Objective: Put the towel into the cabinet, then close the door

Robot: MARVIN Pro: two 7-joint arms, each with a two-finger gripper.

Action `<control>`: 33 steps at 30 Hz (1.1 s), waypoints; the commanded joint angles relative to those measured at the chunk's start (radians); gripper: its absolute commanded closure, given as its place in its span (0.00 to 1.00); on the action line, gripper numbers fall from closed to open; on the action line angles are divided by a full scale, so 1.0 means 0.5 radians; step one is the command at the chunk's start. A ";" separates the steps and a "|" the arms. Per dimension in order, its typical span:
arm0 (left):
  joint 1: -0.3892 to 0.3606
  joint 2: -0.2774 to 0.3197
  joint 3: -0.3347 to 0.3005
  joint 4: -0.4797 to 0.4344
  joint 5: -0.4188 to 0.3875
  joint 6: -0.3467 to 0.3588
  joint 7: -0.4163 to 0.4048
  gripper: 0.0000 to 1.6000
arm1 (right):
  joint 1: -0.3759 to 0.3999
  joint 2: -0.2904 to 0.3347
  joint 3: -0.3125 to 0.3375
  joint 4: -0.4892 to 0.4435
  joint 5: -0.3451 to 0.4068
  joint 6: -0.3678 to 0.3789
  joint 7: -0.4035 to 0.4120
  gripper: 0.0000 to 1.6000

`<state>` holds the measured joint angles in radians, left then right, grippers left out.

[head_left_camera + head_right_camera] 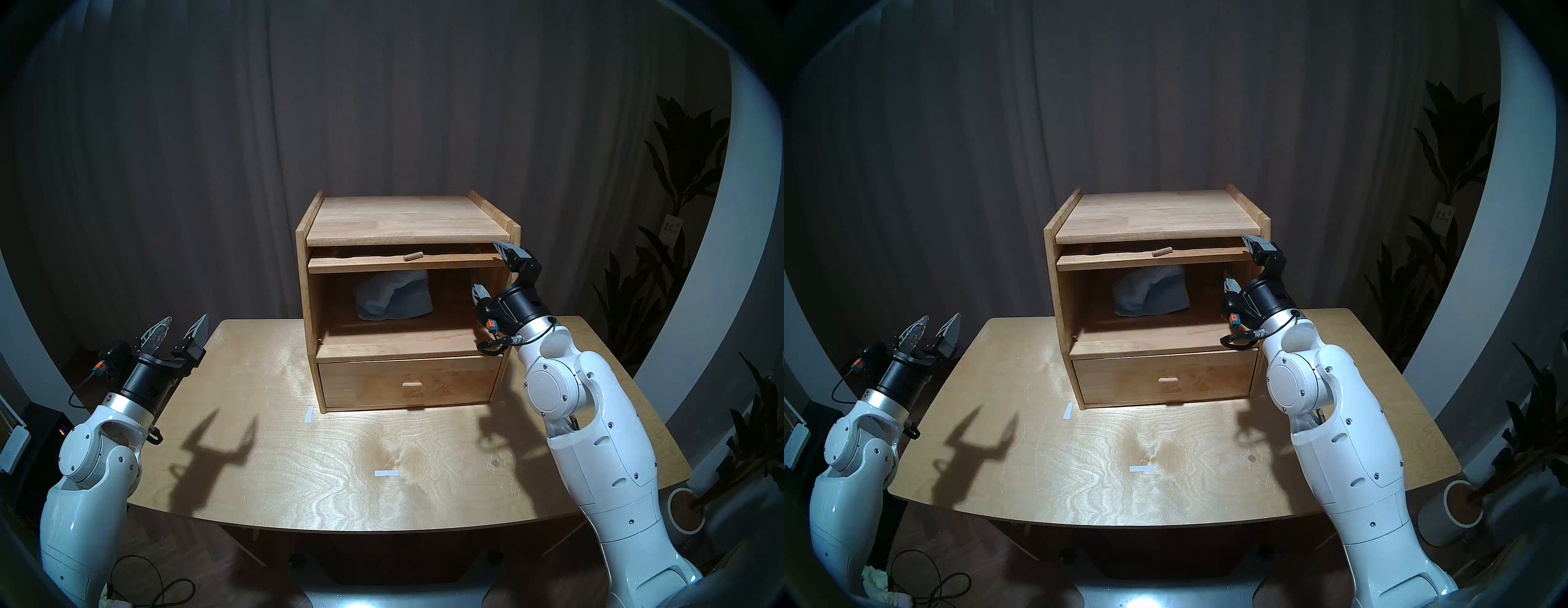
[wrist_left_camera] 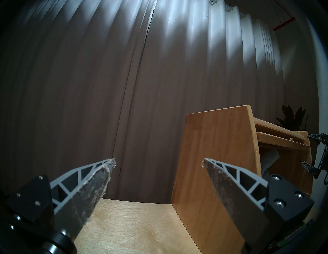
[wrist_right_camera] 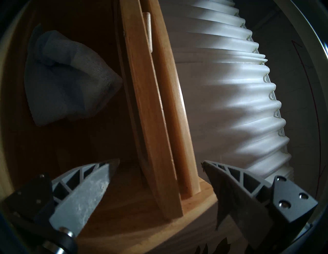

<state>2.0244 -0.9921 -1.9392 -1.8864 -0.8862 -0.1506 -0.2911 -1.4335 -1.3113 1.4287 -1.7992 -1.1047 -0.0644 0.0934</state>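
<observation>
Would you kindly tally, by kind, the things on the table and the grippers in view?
Cabinet: 1
Towel: 1
White tape marks: 2
Grippers, left gripper and right gripper: 2
Total: 6

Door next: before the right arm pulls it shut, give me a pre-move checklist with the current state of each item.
1. Towel fully inside cabinet, clear of opening: ok.
2. Door still raised, slid in under the top: not closed yet.
3. Right gripper open, straddling door's right end: ok.
4. Fingers touching door: cannot tell.
5. Left gripper open, empty, parked away from cabinet: ok.
6. Knob unobstructed: ok.
</observation>
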 commanded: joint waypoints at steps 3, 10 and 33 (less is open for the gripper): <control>-0.020 0.005 -0.021 -0.024 0.008 -0.023 0.001 0.00 | 0.181 -0.045 -0.029 0.116 -0.003 -0.034 -0.063 0.00; -0.021 0.003 -0.021 -0.024 0.010 -0.023 0.000 0.00 | 0.205 -0.047 -0.031 0.193 -0.021 -0.051 -0.116 0.00; -0.023 0.000 -0.022 -0.024 0.013 -0.022 -0.002 0.00 | 0.225 0.029 -0.070 0.206 0.007 -0.251 -0.091 1.00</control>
<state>2.0227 -0.9928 -1.9402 -1.8860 -0.8790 -0.1522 -0.2933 -1.2954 -1.3187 1.4040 -1.6334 -1.1342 -0.1417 0.0081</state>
